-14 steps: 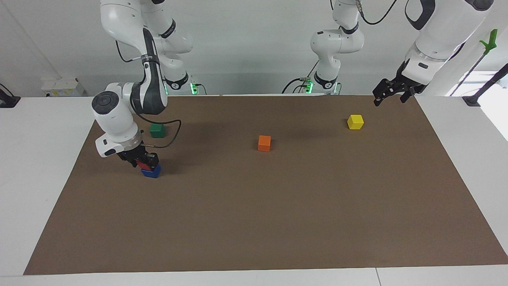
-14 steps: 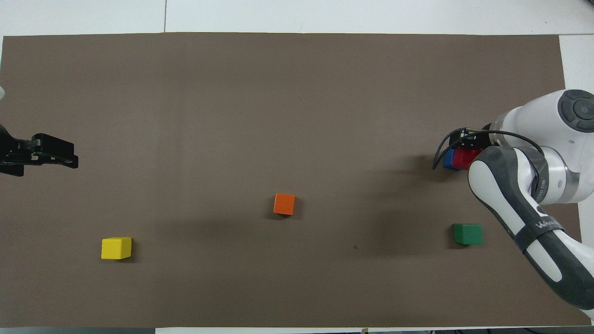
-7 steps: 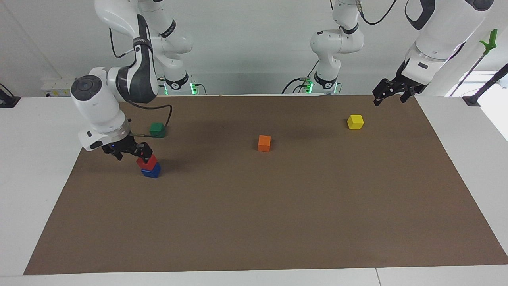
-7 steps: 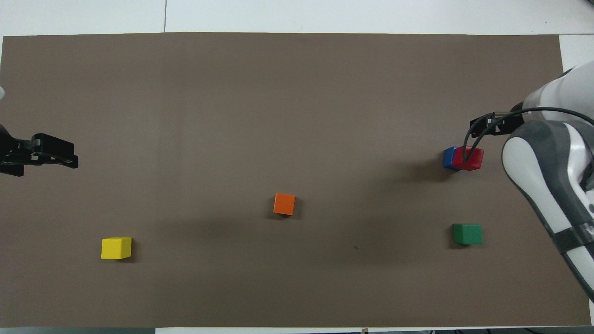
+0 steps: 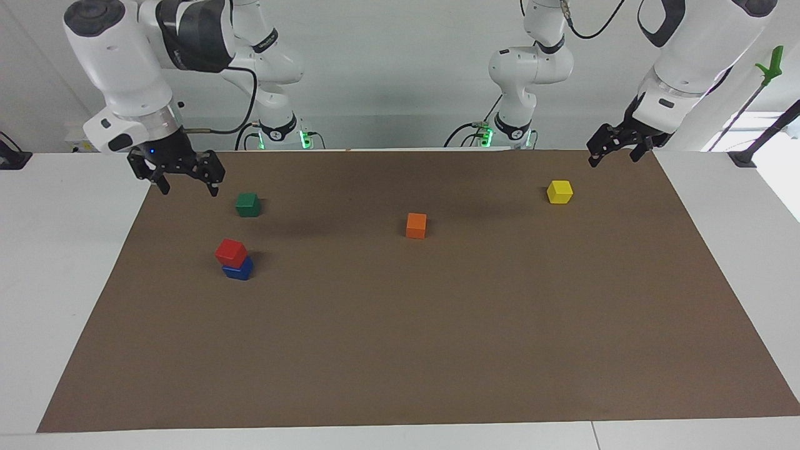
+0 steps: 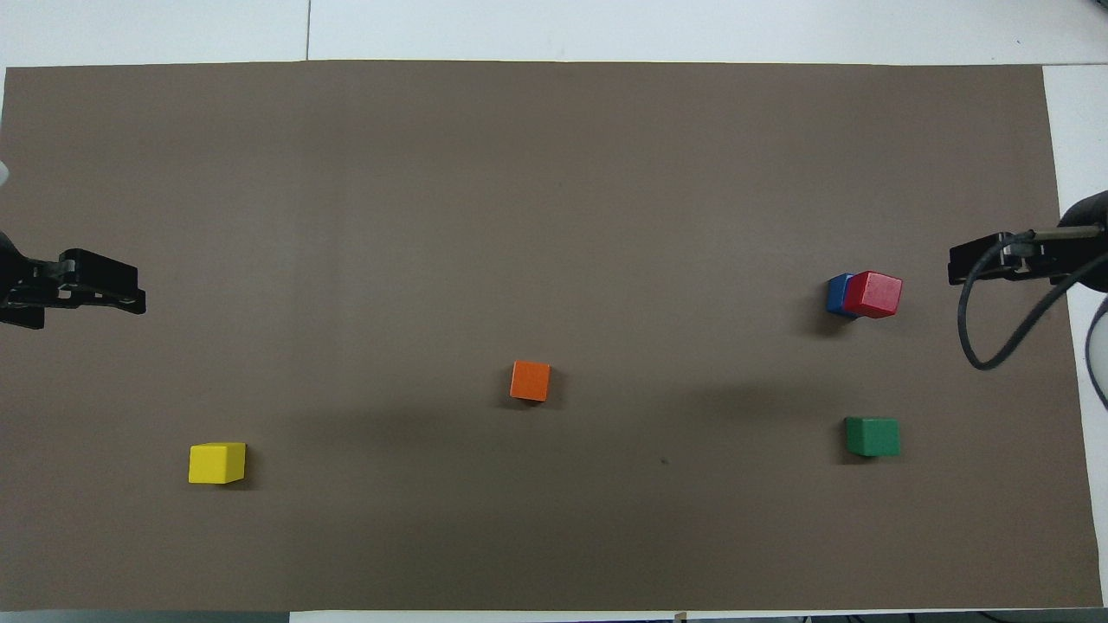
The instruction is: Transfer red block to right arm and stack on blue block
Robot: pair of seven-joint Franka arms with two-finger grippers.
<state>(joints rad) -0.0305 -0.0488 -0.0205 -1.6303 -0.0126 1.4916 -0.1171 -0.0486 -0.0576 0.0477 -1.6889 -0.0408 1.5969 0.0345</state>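
The small matte red cube [image 5: 230, 252], judged light, rigid and best pinched across two flat side faces, sits slightly skewed atop the deep blue cube [image 5: 239, 271], well below the raised, empty, spread-fingered right gripper [image 5: 185, 178]; the left gripper [image 5: 615, 150] waits, empty, fingers parted.

The red block [image 6: 875, 293] sits atop the blue block [image 6: 837, 294]. The green block [image 6: 872, 435] lies nearer the robots than that stack.
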